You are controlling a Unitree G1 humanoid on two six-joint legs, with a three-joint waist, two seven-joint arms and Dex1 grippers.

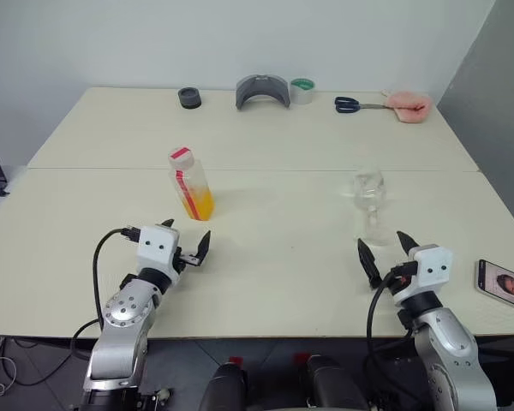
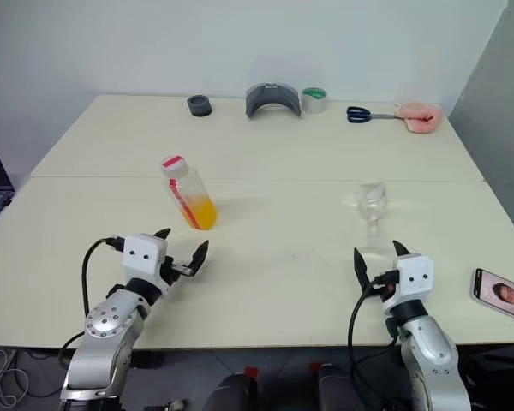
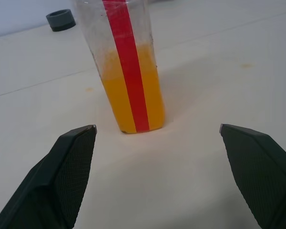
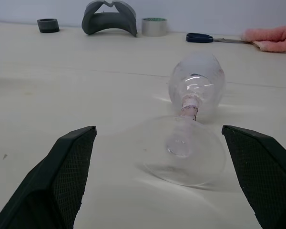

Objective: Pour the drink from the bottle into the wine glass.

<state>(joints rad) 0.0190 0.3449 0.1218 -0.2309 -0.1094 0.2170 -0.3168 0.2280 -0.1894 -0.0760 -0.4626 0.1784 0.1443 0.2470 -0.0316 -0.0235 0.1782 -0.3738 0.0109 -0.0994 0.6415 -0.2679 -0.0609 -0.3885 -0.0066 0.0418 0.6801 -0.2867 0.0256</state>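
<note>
Bottle (image 1: 191,183) standing just beyond my left gripper (image 1: 188,247), drink (image 3: 133,90) sitting low inside, my right gripper (image 1: 385,250) hovering near wine glass (image 1: 370,205), both jaws gaping wide, holding nothing.

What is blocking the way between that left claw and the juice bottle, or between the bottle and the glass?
Nothing visible. The left gripper is open, with bare table between it and the bottle. The table between the bottle and the wine glass is also bare; the right gripper sits open just in front of the glass.
</note>
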